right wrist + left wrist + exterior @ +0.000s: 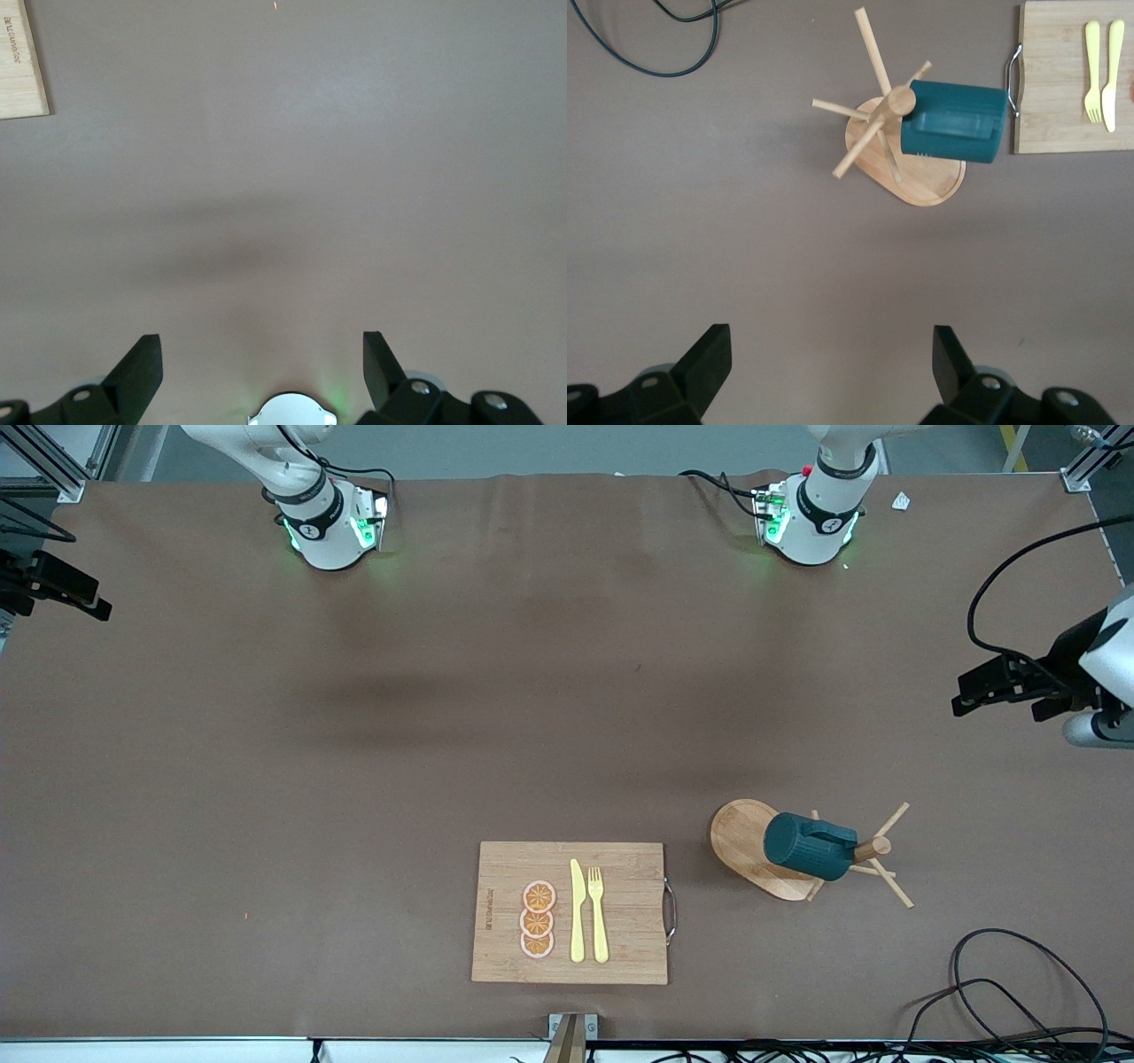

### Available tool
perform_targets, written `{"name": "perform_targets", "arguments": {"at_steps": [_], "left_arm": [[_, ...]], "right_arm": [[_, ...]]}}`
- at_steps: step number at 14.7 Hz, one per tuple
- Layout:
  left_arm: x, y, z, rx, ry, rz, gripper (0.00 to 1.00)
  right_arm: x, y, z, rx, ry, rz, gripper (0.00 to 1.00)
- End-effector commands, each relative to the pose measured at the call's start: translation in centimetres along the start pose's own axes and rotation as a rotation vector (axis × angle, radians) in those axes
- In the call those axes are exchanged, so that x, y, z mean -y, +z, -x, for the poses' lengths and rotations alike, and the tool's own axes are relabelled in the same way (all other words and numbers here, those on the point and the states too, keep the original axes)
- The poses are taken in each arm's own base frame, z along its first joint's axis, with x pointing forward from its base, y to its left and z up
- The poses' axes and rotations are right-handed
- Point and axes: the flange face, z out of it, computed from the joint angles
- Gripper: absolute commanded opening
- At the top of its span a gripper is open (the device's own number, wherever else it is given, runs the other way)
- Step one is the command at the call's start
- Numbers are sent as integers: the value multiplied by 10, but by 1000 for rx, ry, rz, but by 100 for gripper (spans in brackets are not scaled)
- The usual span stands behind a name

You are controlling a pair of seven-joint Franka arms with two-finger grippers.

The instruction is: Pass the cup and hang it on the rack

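The dark teal cup (806, 846) hangs on its side from a peg of the wooden rack (740, 837), close to the central post. No gripper touches it. The rack stands toward the left arm's end of the table, beside the cutting board. In the left wrist view the cup (952, 124) and the rack (921, 181) lie well away from the fingers. My left gripper (959, 695) is open and empty, high above bare table (830, 341). My right gripper (93, 602) is open and empty, high at the right arm's end (261, 345).
A bamboo cutting board (620, 868) lies near the front edge and carries a yellow knife (577, 912), a yellow fork (598, 912) and three orange slices (538, 919). Black cables (1019, 992) loop at the near corner at the left arm's end.
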Motion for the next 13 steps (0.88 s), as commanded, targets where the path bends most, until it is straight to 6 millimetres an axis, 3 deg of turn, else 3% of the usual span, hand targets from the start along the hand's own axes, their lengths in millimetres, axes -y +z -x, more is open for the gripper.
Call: {"name": "perform_targets", "arguments": {"at_steps": [1,6,9,13], "left_arm": [[-8,-7,37,-14,15,-52,100],[-12,-11,38,-23,32,-59,100],[-41,-16,35,-41,79,-104,100],[-49,-21,32,-52,93,-104,100]], "right_arm": [[2,0,4,1,-14,-6,100],[2,-1,5,0,-14,-6,100],[2,0,4,1,-14,-6,100],[2,0,4,1,-14,-6,100]]}}
